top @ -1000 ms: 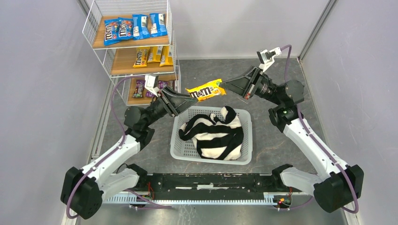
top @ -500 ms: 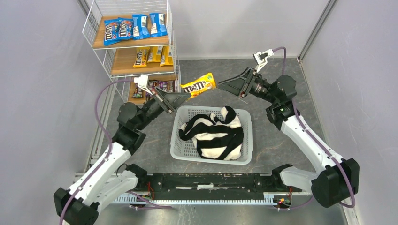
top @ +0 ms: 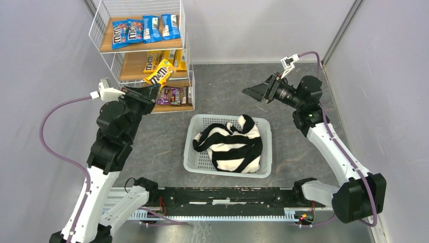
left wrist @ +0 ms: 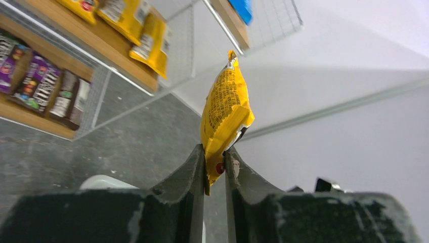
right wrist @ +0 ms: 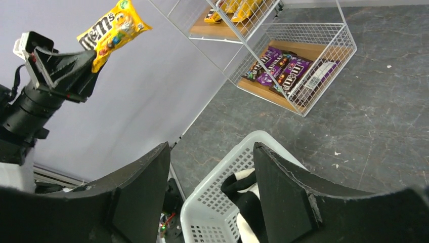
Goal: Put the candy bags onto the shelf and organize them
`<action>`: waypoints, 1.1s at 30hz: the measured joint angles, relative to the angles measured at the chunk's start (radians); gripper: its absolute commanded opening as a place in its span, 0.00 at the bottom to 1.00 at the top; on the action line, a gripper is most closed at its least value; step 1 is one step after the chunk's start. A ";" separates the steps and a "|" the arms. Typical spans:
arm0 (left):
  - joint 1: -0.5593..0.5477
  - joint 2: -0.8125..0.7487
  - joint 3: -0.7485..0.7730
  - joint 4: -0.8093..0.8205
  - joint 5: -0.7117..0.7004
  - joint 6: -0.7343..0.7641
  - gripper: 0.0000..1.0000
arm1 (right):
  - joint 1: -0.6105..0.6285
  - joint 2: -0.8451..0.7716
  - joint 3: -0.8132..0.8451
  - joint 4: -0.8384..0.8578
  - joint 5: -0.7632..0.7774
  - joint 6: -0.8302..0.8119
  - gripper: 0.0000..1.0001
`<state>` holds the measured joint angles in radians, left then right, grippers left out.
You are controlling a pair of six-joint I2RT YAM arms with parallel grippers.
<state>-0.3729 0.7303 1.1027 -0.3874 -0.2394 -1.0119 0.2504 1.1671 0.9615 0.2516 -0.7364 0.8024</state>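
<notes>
- Gripped yellow candy bag by one end in left gripper, raised near shelf front.
- Held right gripper spread wide and empty, beyond basket.

lab cell: grey walls, 2 bolted arms

- The left gripper pinches the bottom end of a yellow candy bag, which sticks up.
- The shelf is up on the left.
- More yellow bags lie on one board, and purple bags on the board below.
</notes>
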 measured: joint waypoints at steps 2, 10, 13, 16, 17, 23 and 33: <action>0.026 0.037 0.032 -0.029 -0.031 0.000 0.08 | -0.001 0.002 0.000 -0.008 -0.003 -0.016 0.68; 0.385 0.195 -0.001 0.026 0.150 -0.034 0.08 | -0.032 0.007 0.001 -0.029 -0.023 -0.054 0.68; 0.520 0.211 -0.053 0.105 0.244 -0.077 0.08 | -0.040 0.008 0.001 -0.029 -0.027 -0.060 0.68; 0.616 0.233 -0.085 0.200 0.306 -0.127 0.10 | -0.043 0.015 0.000 -0.029 -0.030 -0.064 0.68; 0.640 0.247 -0.091 0.237 0.321 -0.145 0.10 | -0.044 0.018 0.000 -0.028 -0.031 -0.064 0.68; 0.702 0.390 -0.096 0.432 0.352 -0.246 0.10 | -0.045 0.030 0.000 -0.028 -0.034 -0.064 0.68; 0.683 0.600 -0.078 0.494 0.324 -0.417 0.16 | -0.049 0.042 0.000 -0.019 -0.034 -0.066 0.68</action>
<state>0.3103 1.3300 1.0245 0.1066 0.0845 -1.4292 0.2016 1.2087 0.9619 0.2325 -0.7700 0.7368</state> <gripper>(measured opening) 0.243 0.681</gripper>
